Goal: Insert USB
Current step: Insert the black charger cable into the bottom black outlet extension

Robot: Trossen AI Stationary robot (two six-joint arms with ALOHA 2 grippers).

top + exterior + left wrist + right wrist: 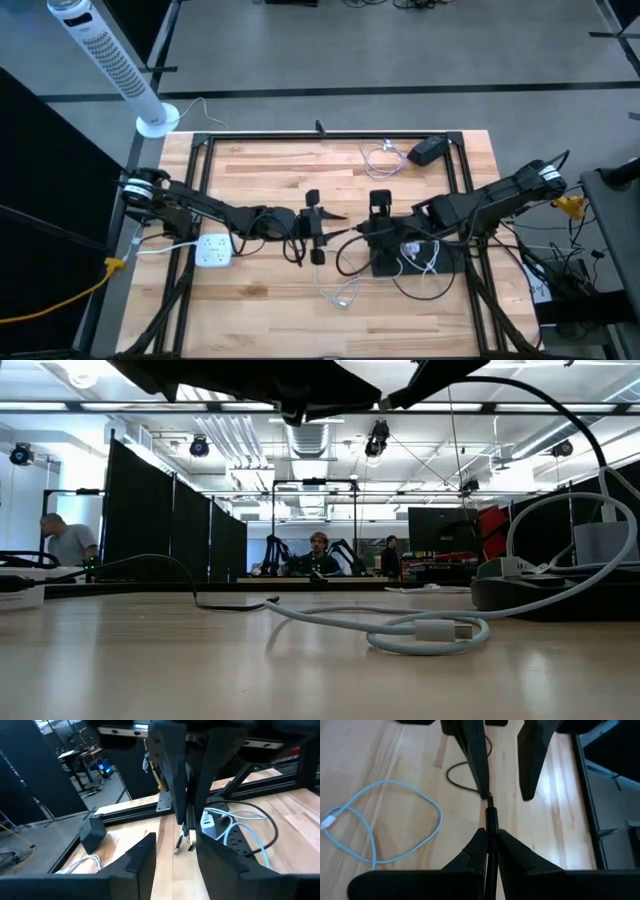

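Right gripper point(490, 837), pinched shut on the black cable point(491, 822) mid-table, should hold its plug level and steady while the left gripper point(502, 795), fingers parted around the tip, closes on it.

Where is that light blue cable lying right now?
In the high view the light blue cable lies coiled on the wooden table near its front edge, just in front of the left gripper and left of the black power strip.
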